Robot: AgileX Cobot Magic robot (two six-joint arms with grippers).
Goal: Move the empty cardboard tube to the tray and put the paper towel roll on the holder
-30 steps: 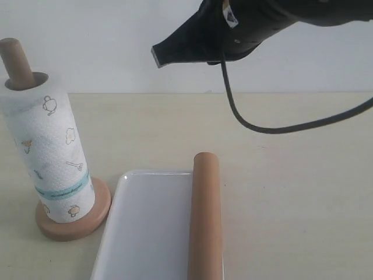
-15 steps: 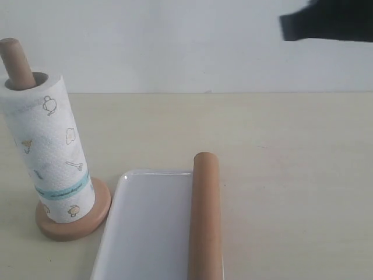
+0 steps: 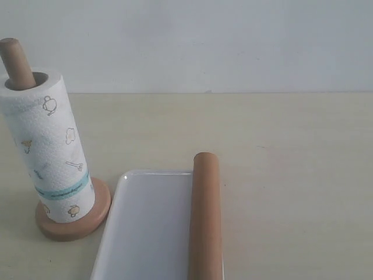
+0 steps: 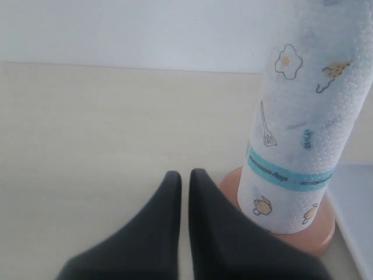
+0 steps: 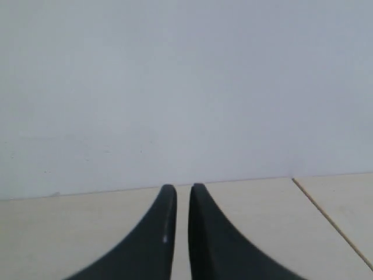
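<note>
Finds the paper towel roll [image 3: 49, 146] upright at the left edge of the exterior view, slipped over the dowel of the holder [image 3: 14, 61], with the dowel's tip poking out of the core and the teal band low, near the round base. Finds the empty cardboard tube [image 3: 206, 216] lying flat at lower centre, long axis running from mid-frame straight down to the bottom edge, along the right side of the tray [image 3: 148, 227]. Cannot tell whether it sits fully inside the rim or rides on it.

Shows neither arm in the exterior view. Puts the left gripper [image 4: 185, 175] clenched on nothing, tips well above the tabletop and short of the holder, clear of the roll. Makes it the nearer arm to roll and holder. Puts the right gripper [image 5: 182, 188] likewise closed and empty, facing bare wall and table, with no task thing ahead of it. Leaves the tube outside both wrist views, so cannot fix its bearing from either gripper.

Reads as both placements made, with no grasp pending.
</note>
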